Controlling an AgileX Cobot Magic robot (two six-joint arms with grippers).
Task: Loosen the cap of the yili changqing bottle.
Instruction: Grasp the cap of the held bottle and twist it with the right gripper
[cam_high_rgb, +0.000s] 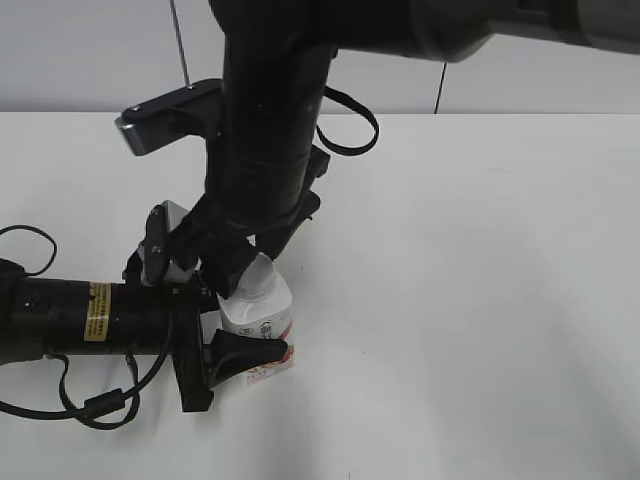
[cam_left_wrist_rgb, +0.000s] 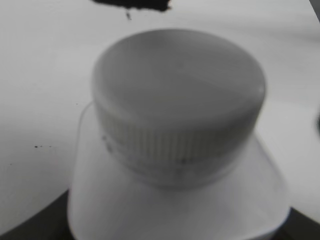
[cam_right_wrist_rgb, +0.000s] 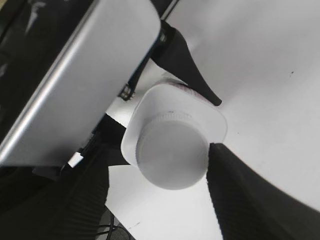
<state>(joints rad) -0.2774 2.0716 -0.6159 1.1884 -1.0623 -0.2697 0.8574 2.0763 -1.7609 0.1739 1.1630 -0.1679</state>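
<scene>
Bottle clamped by left hand; right hand fingers flank cap, contact unclear.

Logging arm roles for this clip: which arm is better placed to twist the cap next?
Right. The right gripper sits over the cap with a finger on each side, while the left gripper grips the bottle at its body, holding it upright on the table.

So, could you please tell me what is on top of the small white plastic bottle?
A round white ribbed screw cap sits on the small white plastic bottle; the right claw straddles it. Whether anything is inside the bottle is hidden.
</scene>
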